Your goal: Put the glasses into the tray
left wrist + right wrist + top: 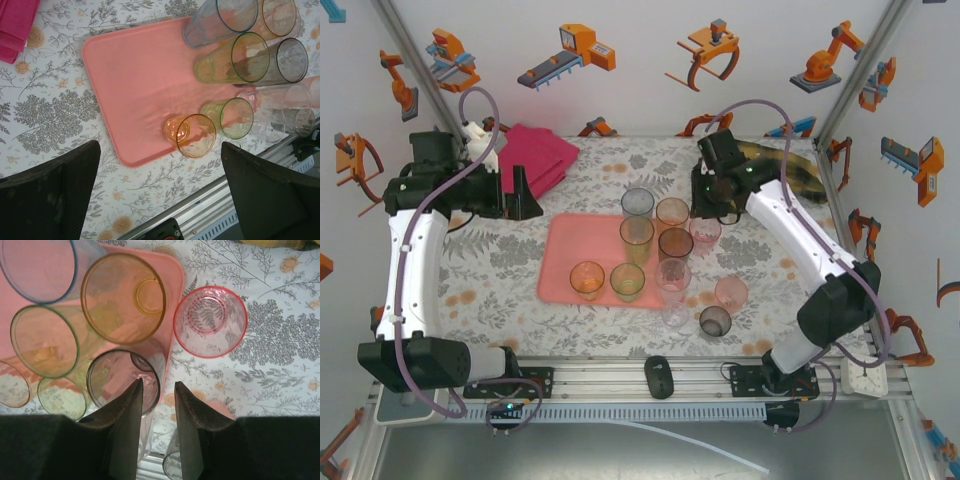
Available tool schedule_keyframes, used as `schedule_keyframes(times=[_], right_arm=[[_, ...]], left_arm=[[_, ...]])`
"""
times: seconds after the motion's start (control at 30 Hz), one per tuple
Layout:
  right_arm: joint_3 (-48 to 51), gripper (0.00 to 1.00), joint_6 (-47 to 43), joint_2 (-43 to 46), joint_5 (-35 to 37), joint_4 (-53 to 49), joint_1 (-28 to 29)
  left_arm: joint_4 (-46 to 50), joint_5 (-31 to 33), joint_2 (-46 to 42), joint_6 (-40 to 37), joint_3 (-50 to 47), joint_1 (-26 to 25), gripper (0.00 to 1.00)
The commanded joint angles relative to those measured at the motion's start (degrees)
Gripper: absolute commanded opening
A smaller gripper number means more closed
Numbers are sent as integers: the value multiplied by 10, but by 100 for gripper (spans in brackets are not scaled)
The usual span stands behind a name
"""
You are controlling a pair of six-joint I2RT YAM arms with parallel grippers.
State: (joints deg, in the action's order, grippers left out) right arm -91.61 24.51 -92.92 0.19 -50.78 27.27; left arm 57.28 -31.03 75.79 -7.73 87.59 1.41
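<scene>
Salmon-pink tray (570, 240) lies lengthwise 9-to-3 o'clock, glasses (637, 232) upright, mouths up; left fingers (55, 195) gape wide, right fingers (127, 425) narrow, grip unclear.

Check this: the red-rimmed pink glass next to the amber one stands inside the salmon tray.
Not inside: the pink glass stands on the flowered tablecloth, just outside the tray, next to the amber glass. The right wrist view shows it.

Glossy transparent glasses (637, 232), matt plastic tray (568, 245)
</scene>
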Motion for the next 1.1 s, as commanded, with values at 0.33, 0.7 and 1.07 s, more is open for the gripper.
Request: schedule_keyframes(times=[0.33, 0.7, 1.07], right_arm=[[-78, 34, -36, -104, -39, 23, -31], [-111, 32, -58, -159, -34, 8, -33], [-125, 23, -78, -183, -25, 10, -34]], left_arm=[[-18, 10, -9, 3, -4, -4, 99], [-22, 16, -7, 1, -10, -4, 100], [-24, 21, -3, 3, -11, -4, 100]])
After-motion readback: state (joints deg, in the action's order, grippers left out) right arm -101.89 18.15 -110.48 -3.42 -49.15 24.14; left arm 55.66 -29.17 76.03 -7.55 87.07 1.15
